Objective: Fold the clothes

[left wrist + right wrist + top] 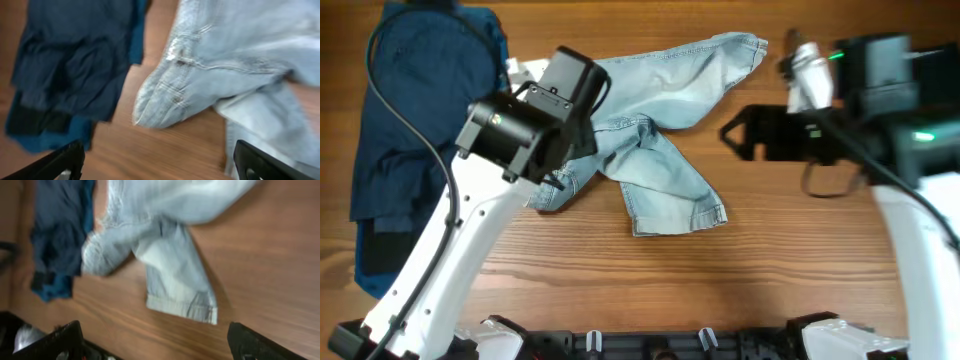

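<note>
Overhead alone, upper hem [748,50] of shorts [660,100]

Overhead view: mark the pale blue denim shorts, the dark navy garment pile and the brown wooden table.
pale blue denim shorts [655,125], overhead view, where the two legs meet.
dark navy garment pile [415,100], overhead view, top garment's middle.
brown wooden table [800,270], overhead view, bare wood.
</note>
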You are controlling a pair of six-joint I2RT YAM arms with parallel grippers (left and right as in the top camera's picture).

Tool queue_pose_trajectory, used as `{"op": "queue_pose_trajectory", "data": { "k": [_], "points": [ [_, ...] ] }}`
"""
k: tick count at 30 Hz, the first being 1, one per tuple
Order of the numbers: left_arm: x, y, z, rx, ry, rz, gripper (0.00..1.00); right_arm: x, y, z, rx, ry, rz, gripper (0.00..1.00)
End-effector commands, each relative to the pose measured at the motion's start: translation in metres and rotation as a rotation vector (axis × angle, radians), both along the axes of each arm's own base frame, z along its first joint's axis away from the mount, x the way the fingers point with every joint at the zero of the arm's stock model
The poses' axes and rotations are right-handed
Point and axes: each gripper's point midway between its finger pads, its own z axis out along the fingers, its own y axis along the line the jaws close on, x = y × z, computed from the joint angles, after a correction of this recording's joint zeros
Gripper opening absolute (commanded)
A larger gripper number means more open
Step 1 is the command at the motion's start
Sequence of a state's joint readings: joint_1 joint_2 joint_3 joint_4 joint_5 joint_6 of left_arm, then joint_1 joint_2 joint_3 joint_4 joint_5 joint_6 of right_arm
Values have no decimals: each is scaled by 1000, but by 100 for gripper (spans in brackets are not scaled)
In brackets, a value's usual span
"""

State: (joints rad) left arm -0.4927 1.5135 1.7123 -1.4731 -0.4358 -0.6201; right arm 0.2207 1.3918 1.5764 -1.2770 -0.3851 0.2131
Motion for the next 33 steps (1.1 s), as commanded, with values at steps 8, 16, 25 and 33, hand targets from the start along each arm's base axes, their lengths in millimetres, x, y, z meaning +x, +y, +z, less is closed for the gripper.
{"op": "queue_pose_trajectory", "data": {
  "k": [8, 16, 25, 33],
  "points": [
    [-25, 25, -88, -44, 251, 150, 86, -24, 24, -137, 19, 219, 3, 93],
    [-40, 31, -163, -28, 303, 191, 78, -32, 14, -194, -2, 239, -70, 93],
    [-29, 47, -206, -67, 232, 255, 75, -43, 11, -206, -16, 280, -88, 90],
    [-16, 47, -227, -112, 153, 267, 49, -42, 6, -208, -44, 277, -100, 90]
  ]
}}
